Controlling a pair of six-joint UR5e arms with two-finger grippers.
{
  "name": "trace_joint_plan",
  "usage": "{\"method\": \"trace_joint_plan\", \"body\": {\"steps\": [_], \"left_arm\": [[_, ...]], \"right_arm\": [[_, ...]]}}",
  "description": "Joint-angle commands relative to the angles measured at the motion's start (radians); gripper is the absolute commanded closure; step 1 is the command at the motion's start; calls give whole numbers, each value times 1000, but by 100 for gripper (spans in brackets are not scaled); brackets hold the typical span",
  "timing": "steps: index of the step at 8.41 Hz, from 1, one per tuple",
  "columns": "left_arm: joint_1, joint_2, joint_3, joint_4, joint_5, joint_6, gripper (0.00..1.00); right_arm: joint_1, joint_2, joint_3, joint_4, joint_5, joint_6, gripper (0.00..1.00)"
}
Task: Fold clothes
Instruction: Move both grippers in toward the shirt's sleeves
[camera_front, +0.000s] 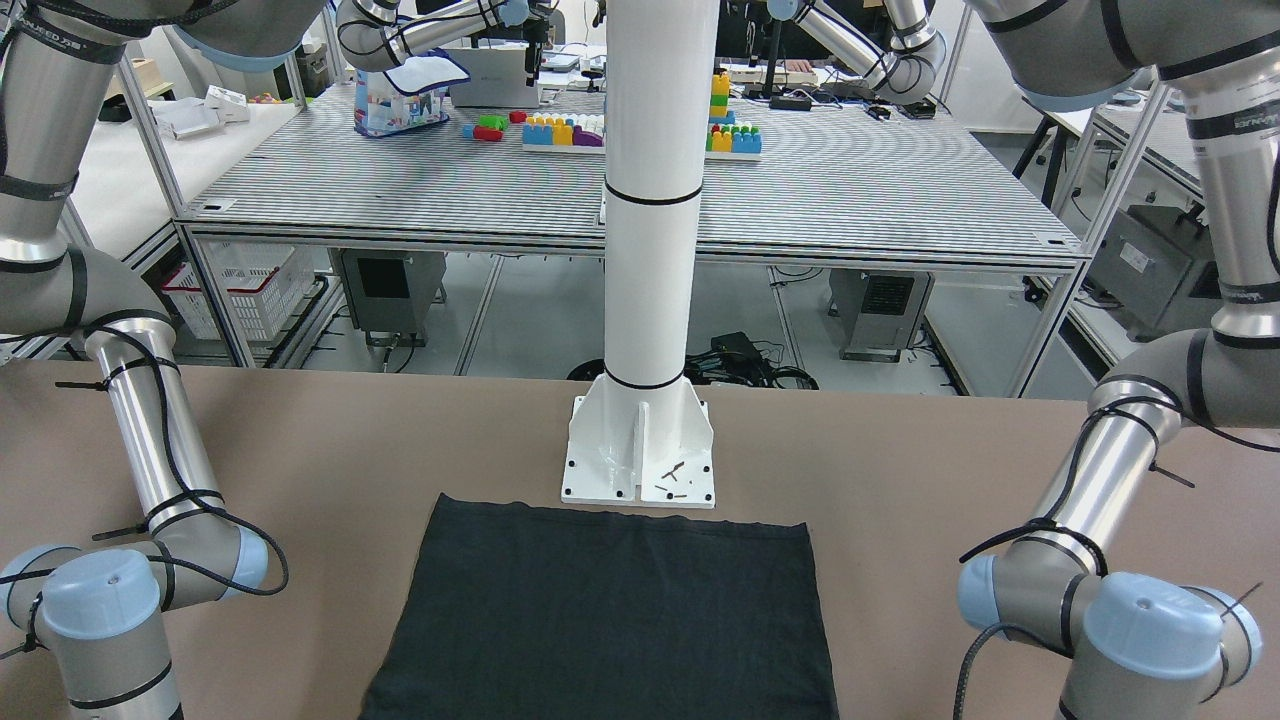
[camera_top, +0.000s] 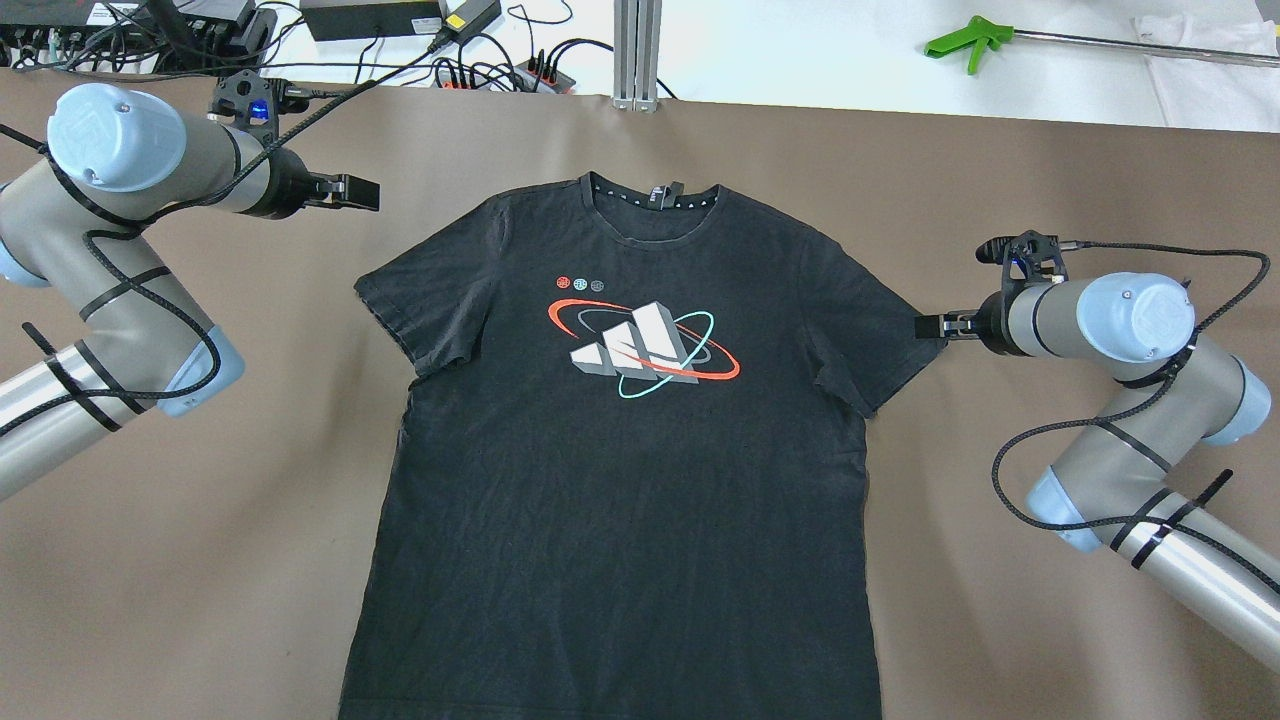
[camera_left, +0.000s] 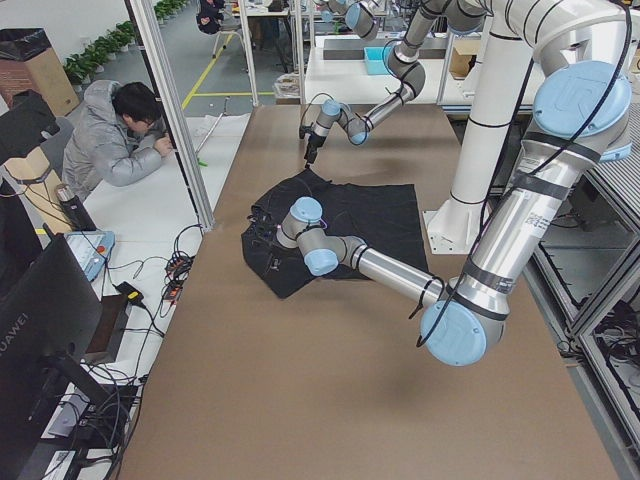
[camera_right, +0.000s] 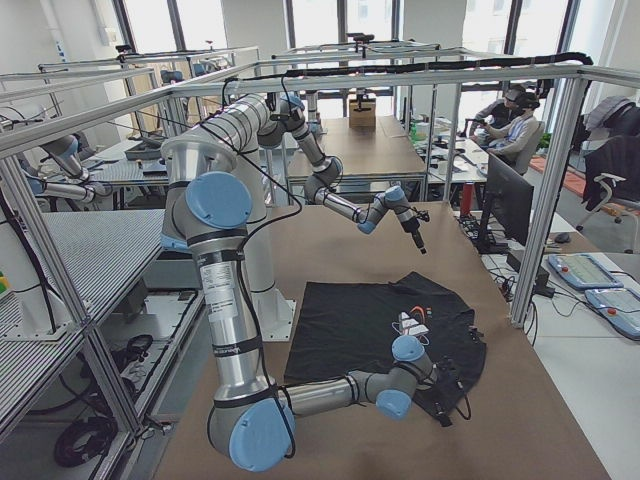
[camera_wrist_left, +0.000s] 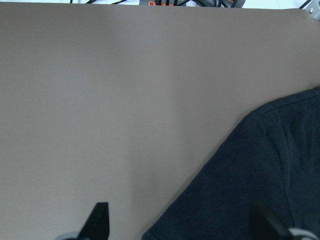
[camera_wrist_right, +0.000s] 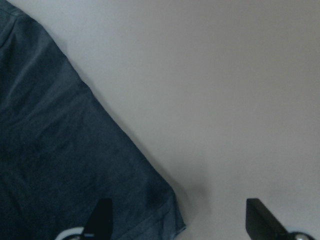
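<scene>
Clothes (camera_top: 620, 480), one black T-shirt, spread flat and print-up on the brown table (camera_top: 200, 580), hem just beside the white pillar's base plate (camera_front: 640, 455); no fold made yet; farther from that base plate, right gripper (camera_top: 922, 326) at the tip of one sleeve (camera_top: 870, 335), jaws wide, holding nothing; farther again, left gripper (camera_top: 372, 194) clear of the fabric, out beside the opposite shoulder, jaws likewise wide and empty. Likely trouble from here: a lopsided start, one gripper at a sleeve tip and the other up nearer the collar (camera_top: 650, 195), hence a skewed fold; a pinch of the top layer alone, hence thin cloth dragged and rucked; a bite too close to the edge, hence a slip. Long axis straight away from the base plate; hem nearest it, collar pointing away; beyond the collar, cables (camera_top: 480, 60) and a green tool (camera_top: 965, 42) past the table's far edge.
</scene>
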Motion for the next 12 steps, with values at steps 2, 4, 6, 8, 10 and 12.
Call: {"method": "trace_joint_plan", "body": {"steps": [2, 4, 6, 8, 10, 12], "left_arm": [[0, -3, 3, 0, 0, 0, 0], [0, -3, 8, 0, 0, 0, 0], [-1, -3, 8, 0, 0, 0, 0], [-1, -3, 8, 0, 0, 0, 0], [-1, -2, 8, 0, 0, 2, 0], [-1, -2, 8, 0, 0, 2, 0]], "right_arm": [[-14, 6, -26, -1, -14, 7, 23], [-14, 11, -26, 4, -12, 9, 50], [-15, 11, -26, 17, -12, 9, 84], [-15, 11, -17, 17, -12, 12, 100], [-9, 14, 0, 14, 5, 12, 100], [35, 21, 58, 8, 98, 19, 100]]}}
